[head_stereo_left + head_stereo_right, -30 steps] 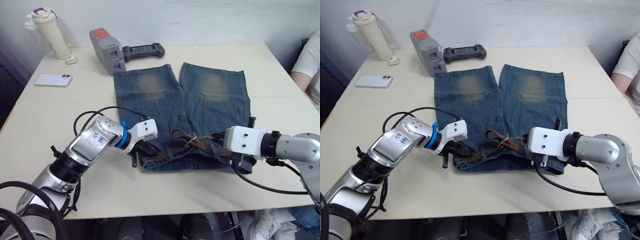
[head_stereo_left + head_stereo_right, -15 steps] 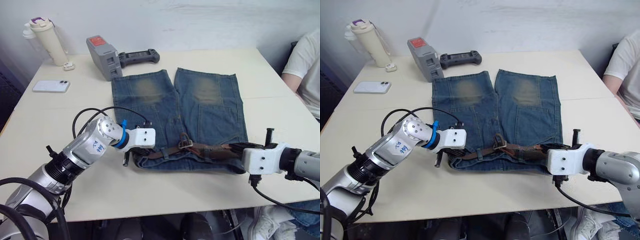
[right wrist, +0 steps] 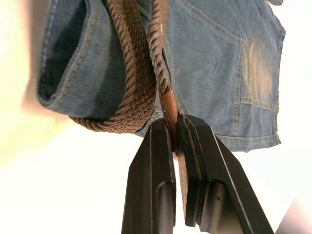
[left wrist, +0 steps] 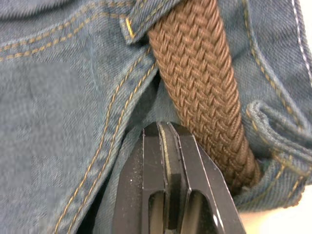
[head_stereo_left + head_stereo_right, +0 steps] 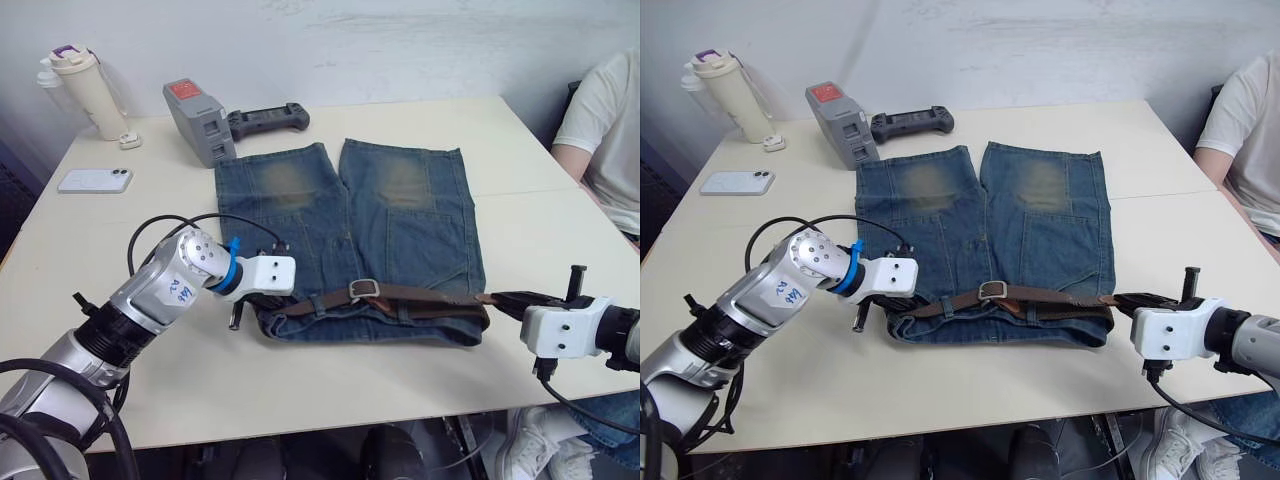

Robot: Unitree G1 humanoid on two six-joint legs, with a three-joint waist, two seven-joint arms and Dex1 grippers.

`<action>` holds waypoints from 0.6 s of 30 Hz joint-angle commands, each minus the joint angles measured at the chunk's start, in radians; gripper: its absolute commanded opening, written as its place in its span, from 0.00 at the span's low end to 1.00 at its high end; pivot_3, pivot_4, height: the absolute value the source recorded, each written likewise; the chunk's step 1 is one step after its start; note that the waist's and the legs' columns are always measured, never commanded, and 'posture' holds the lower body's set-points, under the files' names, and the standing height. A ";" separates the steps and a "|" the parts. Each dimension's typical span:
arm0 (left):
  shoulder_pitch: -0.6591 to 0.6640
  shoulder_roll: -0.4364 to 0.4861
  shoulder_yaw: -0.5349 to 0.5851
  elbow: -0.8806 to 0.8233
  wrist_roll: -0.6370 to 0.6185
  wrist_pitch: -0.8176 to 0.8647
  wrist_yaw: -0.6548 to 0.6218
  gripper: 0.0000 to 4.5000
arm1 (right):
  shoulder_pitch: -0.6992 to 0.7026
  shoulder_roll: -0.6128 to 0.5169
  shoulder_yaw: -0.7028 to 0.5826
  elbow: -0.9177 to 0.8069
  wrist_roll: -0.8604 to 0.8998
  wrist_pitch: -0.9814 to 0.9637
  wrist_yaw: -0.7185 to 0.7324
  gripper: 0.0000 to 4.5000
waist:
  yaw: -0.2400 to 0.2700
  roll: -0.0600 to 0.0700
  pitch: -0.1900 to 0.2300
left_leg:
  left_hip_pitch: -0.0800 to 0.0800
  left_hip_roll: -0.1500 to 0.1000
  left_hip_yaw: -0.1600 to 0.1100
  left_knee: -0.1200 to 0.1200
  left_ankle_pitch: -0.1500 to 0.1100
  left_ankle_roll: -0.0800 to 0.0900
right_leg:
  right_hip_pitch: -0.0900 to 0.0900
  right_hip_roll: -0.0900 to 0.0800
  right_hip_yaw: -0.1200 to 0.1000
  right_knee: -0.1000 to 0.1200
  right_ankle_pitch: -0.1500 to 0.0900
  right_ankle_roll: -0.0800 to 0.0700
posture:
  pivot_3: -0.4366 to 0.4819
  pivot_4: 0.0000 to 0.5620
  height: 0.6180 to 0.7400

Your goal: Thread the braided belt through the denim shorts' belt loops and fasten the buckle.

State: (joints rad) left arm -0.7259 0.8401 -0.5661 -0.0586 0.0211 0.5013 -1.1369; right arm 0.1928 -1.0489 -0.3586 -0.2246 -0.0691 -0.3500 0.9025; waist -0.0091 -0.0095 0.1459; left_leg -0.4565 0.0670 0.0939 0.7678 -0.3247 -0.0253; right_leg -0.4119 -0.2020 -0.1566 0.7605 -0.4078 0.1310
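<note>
A pale surface carried, along its far left edge, a cream bottle, a white phone, a grey box and a black controller. The left hand sat at the left end of the shorts' waistband, its fingers pressed together on denim just beside the belt. The shorts lay flat mid-surface, legs pointing away. The belt ran across the waistband through loops, the buckle near the middle. The right hand pinched the belt's smooth tip (pulled out past the shorts' right edge). A person's sleeve showed at far right.
</note>
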 commanded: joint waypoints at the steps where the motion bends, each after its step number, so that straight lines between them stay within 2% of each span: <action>1: 0.078 0.088 -0.032 0.156 0.118 0.004 -0.013 0.01 | 0.017 -0.010 -0.053 0.006 0.025 0.003 0.010 0.00 | 0.000 0.000 0.000 | 0.000 0.000 0.000 0.000 0.000 0.000 | 0.000 0.000 0.000 0.000 0.000 0.000 | 0.48 0.27 0.27; 4: 0.086 0.096 -0.010 0.191 0.111 -0.021 -0.015 0.01 | 0.006 0.012 -0.012 -0.031 0.047 0.028 -0.001 0.00 | 0.001 0.001 0.000 | 0.000 0.000 0.000 0.001 -0.001 -0.001 | 0.000 0.000 0.000 0.001 -0.001 0.000 | 0.48 0.27 0.27; 9: 0.103 0.056 0.082 0.208 0.021 -0.013 -0.046 0.01 | 0.003 0.036 0.027 -0.069 0.081 0.082 0.003 0.00 | -0.005 0.001 -0.001 | 0.000 0.001 0.000 0.000 -0.001 -0.002 | 0.000 0.001 0.000 0.001 -0.001 -0.001 | 0.48 0.27 0.27; 12: 0.085 0.027 0.168 0.213 -0.076 0.036 -0.089 0.01 | 0.001 0.062 0.032 -0.129 0.173 0.166 0.016 0.00 | -0.005 0.001 0.000 | -0.001 0.001 0.000 0.000 -0.001 -0.002 | -0.001 0.001 0.000 0.001 -0.001 -0.001 | 0.48 0.27 0.27; 13: 0.077 0.021 0.194 0.219 -0.102 0.056 -0.099 0.00 | 0.003 0.068 0.032 -0.149 0.203 0.202 0.022 0.19 | -0.005 0.001 0.000 | -0.001 0.001 -0.001 0.000 -0.001 -0.002 | -0.002 0.001 0.000 0.001 -0.001 -0.001 | 0.48 0.27 0.27; 15: 0.068 0.020 0.229 0.228 -0.137 0.076 -0.125 0.00 | 0.011 0.072 0.024 -0.177 0.248 0.258 0.036 0.34 | -0.004 0.000 0.001 | -0.002 0.001 -0.001 0.000 -0.001 -0.002 | -0.002 0.001 -0.001 0.001 -0.001 -0.001 | 0.48 0.27 0.27; 16: 0.065 0.022 0.246 0.231 -0.157 0.088 -0.141 0.15 | 0.012 0.076 0.014 -0.186 0.271 0.277 0.040 0.46 | -0.004 -0.001 0.002 | -0.003 0.001 -0.001 0.000 -0.001 -0.002 | -0.002 0.001 -0.001 0.001 -0.001 -0.001 | 0.48 0.27 0.27; 17: 0.062 0.030 0.266 0.233 -0.179 0.095 -0.162 0.23 | 0.008 0.082 -0.004 -0.192 0.302 0.302 0.041 0.59 | -0.003 -0.002 0.003 | -0.003 0.001 -0.001 0.000 -0.001 -0.002 | -0.002 0.001 -0.001 0.001 -0.001 -0.001 | 0.48 0.27 0.27; 18: 0.062 0.038 0.287 0.229 -0.201 0.106 -0.182 0.31 | 0.007 0.086 -0.024 -0.197 0.334 0.327 0.043 0.67 | -0.001 -0.003 0.004 | -0.003 0.001 -0.001 0.000 -0.001 -0.002 | -0.002 0.001 -0.001 0.000 -0.001 -0.001 | 0.48 0.27 0.27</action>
State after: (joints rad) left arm -0.6715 0.8485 -0.3151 0.1671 -0.1485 0.5824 -1.2788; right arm 0.2070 -0.9692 -0.3238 -0.3918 0.1990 -0.0601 0.9430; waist -0.0103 -0.0120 0.1499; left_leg -0.4601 0.0677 0.0926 0.7682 -0.3262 -0.0268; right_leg -0.4145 -0.2012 -0.1577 0.7607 -0.4091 0.1301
